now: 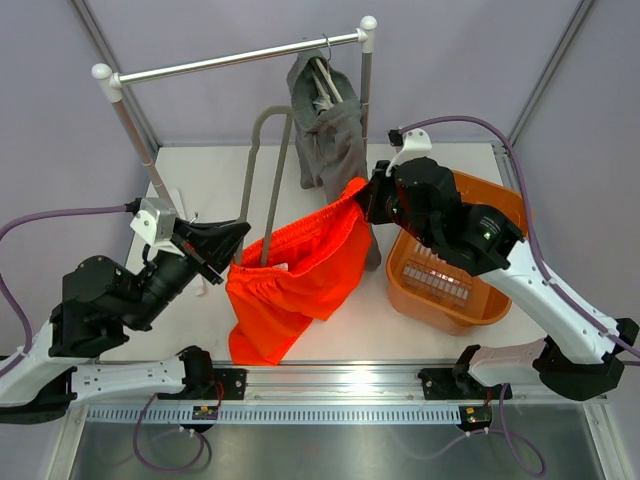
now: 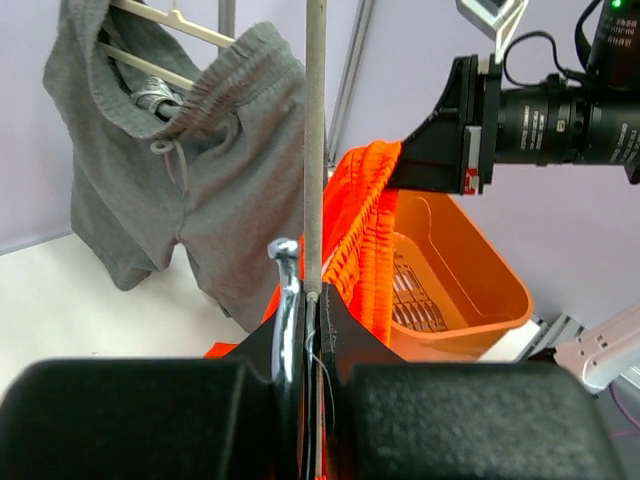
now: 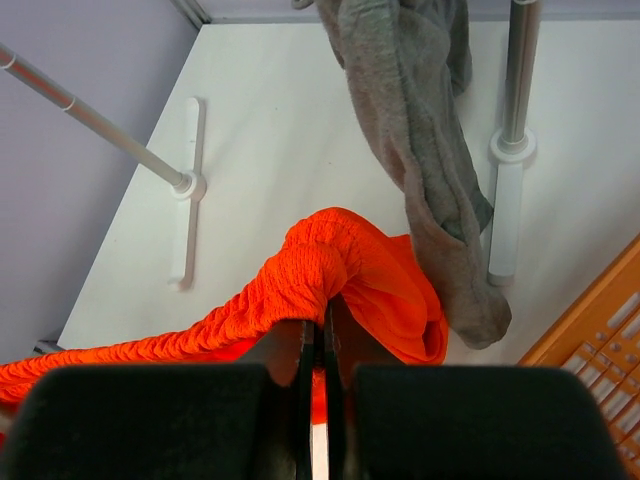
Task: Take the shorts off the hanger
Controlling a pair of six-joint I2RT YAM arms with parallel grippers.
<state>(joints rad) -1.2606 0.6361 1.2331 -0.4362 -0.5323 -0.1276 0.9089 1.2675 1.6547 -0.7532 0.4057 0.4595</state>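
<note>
Closed left fingers (image 2: 315,300) sit nearest the lens, a metal hook (image 2: 285,265) and orange cloth at their tips; which they pinch I cannot tell. Closed right fingers (image 3: 322,325) grip the orange shorts (image 1: 300,270) by the waistband, stretched between both arms above the surface. Grey shorts (image 1: 332,140) hang from the white hanger (image 2: 170,25) on the rail (image 1: 240,60), seemingly untouched. Judged so, half remains.

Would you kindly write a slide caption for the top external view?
Right gripper clamps the orange shorts beside the basket; grey shorts hang on the rail's hanger.
</note>
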